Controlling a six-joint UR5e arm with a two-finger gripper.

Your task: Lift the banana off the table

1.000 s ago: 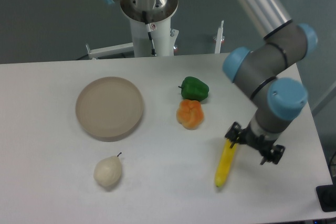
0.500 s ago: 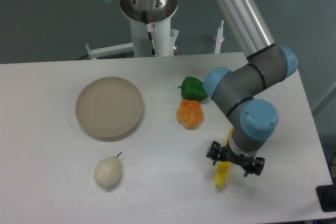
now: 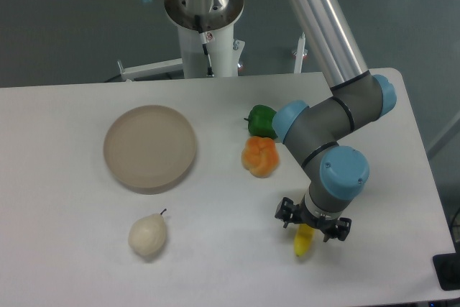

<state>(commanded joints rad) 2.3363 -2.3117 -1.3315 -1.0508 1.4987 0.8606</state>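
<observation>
On the white worktop (image 3: 72, 235), near its front right part, lies the bright yellow banana (image 3: 304, 241), only its tapered lower end showing. The arm bends down over it, wrist vertical; the pincer (image 3: 312, 221) sits directly atop the banana, its opening hidden, so grip cannot be told.

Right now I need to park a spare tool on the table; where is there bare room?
Bare table lies left of the pear and below the plate; another strip runs along the far edge behind the plate. The right side is crowded: green pepper, orange pepper, and the gripper over the banana.
</observation>
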